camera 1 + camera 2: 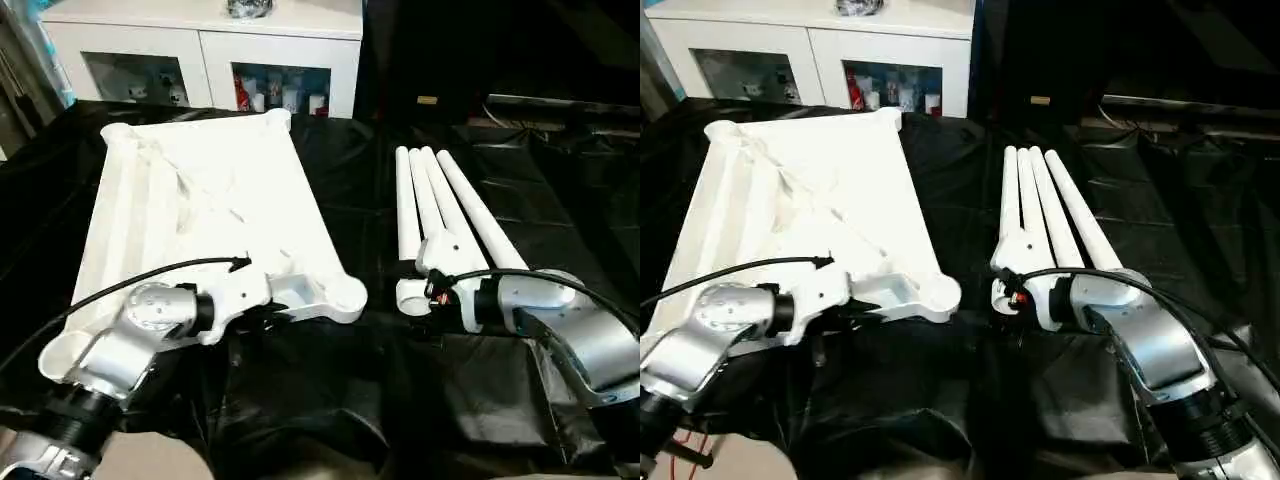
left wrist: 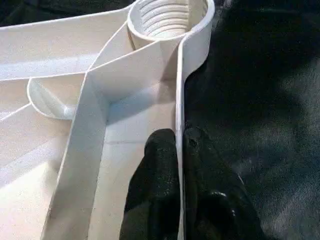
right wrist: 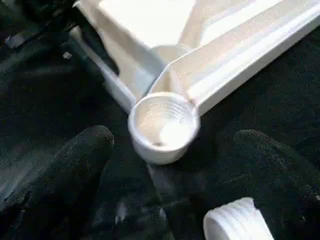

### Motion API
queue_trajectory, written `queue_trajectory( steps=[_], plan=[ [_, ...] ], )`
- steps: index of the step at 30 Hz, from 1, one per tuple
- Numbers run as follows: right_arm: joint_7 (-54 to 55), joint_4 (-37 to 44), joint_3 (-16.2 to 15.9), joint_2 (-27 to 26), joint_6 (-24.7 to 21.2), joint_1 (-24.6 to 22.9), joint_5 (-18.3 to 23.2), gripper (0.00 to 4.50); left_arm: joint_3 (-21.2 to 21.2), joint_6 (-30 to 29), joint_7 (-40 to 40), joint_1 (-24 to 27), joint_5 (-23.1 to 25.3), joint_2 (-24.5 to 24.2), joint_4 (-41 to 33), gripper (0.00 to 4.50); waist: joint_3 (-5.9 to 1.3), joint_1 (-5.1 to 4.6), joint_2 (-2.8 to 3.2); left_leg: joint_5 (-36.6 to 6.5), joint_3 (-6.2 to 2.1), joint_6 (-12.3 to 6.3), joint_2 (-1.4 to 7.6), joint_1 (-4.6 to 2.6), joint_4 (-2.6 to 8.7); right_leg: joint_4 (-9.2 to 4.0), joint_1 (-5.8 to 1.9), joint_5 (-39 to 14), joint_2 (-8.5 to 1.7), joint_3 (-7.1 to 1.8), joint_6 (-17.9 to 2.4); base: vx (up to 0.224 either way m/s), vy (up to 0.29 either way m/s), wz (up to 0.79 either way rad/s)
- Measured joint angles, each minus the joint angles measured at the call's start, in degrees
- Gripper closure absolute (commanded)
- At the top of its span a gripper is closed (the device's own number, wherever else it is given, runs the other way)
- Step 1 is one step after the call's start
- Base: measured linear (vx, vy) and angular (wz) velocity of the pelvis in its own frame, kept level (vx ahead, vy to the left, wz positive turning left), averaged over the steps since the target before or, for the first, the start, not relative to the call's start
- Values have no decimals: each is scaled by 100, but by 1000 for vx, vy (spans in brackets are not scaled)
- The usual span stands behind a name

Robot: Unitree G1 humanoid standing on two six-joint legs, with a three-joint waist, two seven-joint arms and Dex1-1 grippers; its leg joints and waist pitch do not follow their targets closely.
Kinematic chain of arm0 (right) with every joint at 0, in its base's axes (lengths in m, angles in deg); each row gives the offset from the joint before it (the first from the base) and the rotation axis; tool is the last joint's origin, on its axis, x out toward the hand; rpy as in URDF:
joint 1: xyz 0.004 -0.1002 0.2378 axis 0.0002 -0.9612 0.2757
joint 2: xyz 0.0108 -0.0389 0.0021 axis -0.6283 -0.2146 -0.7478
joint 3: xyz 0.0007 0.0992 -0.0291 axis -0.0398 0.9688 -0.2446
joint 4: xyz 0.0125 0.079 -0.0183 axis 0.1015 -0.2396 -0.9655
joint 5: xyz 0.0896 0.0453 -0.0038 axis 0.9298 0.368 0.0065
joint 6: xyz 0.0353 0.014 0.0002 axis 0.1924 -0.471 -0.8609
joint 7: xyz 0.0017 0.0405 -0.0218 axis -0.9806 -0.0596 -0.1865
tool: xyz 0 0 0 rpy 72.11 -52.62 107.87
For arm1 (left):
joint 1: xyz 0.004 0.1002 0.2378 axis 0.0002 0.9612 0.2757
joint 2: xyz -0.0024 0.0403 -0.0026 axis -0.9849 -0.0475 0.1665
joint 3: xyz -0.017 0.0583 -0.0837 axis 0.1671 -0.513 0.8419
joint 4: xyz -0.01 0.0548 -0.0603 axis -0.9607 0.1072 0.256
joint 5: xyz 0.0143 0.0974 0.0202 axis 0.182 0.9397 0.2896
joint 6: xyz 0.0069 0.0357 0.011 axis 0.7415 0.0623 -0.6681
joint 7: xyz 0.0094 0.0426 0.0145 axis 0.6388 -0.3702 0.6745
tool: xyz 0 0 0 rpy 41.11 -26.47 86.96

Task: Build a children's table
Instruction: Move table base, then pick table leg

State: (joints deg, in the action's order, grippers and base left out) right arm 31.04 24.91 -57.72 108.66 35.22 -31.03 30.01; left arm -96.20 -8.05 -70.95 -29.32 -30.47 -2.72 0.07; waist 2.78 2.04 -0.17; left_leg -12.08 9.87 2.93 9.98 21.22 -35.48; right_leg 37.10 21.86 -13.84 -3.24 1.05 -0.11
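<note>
L jaws (image 2: 179, 165) pinched shut on tabletop (image 1: 200, 210) rim wall, one finger (image 2: 157, 150) inside, other outside; threaded corner socket (image 2: 167, 17) just ahead along same rim. R jaws (image 3: 172, 160) spread wide, holding nothing, straddling that same socket (image 3: 162, 125) from other side; threaded leg end (image 3: 235, 220) just beside one finger. Tabletop lying underside-up on black sheet (image 1: 350, 400). Legs (image 1: 440, 205) bundled side by side, just past R jaws, ends nearest socket. Cabinet (image 1: 210, 50) well beyond, ignore.

Step in hand, prob: fetch first leg for near socket. To do well: keep L pinch firm so top can't skid; close R on leg nr threaded end, not mid-shaft; line up straight w/ socket before turning, else cross-thread.
</note>
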Motion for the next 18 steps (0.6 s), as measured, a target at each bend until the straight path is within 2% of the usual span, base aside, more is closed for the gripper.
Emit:
queue_trajectory(
  steps=[3, 4, 6, 9, 10, 12, 15, 18],
  plan=[
    [44, 4, 53, -47, -14, 1, 87, 11, 205, 23, -1, 45, -81, -159, -199, 357, 2, 27, -3, 0, 0, 0, 0, -2, 0, 0, -2, 0, 0, 0, 0, 0, 0, 0],
    [127, 5, 100, -155, -12, 1, 89, 11, 328, -6, 22, 74, -112, -185, -270, 341, 4, 32, -8, 1, 0, 1, 0, -2, 0, 0, -3, 0, 0, 0, -1, 0, 0, 0],
    [336, 1, 169, -397, -41, 21, 129, 6, 497, -179, 20, 94, -253, -223, -441, 338, 5, 34, -12, 2, 0, 1, 0, -3, 0, 1, -3, 1, 0, 0, -1, 0, 0, 0],
    [1173, -340, 466, -1082, -429, 466, 145, 0, 750, -556, -24, 115, -558, -317, -823, 324, 7, 0, -15, 7, 2, 7, -1, -5, 0, 5, 0, 4, 0, -3, -5, 0, 0, 0],
    [1469, -480, 568, -1189, -515, 648, 112, 0, 793, -618, -16, 96, -641, -305, -929, 300, 7, 7, -16, 8, 2, 8, -2, -4, 0, 3, -1, 4, 0, -3, -6, 0, 0, 0],
    [1770, -563, 671, -1246, -610, 756, 50, 0, 856, -665, 10, 117, -720, -296, -970, 296, 7, 61, -27, 6, 2, 9, -2, -3, 1, -2, -4, 4, -1, -1, -5, 0, 0, 0],
    [2731, -1170, 1015, -1735, -873, 1043, -149, 0, 963, -878, 133, 138, -929, -84, -1093, 263, 15, 89, -44, 11, 5, 15, -3, 1, 3, -1, 2, 4, -2, -2, -5, 0, 0, 0],
    [3327, -1472, 1242, -1922, -982, 1175, -213, 0, 963, -966, 196, 141, -1040, 62, -1243, 248, 20, 122, -52, 20, 6, 32, -3, 5, 5, -1, 6, 4, -2, -2, -4, 0, 0, 0]
  ],
)
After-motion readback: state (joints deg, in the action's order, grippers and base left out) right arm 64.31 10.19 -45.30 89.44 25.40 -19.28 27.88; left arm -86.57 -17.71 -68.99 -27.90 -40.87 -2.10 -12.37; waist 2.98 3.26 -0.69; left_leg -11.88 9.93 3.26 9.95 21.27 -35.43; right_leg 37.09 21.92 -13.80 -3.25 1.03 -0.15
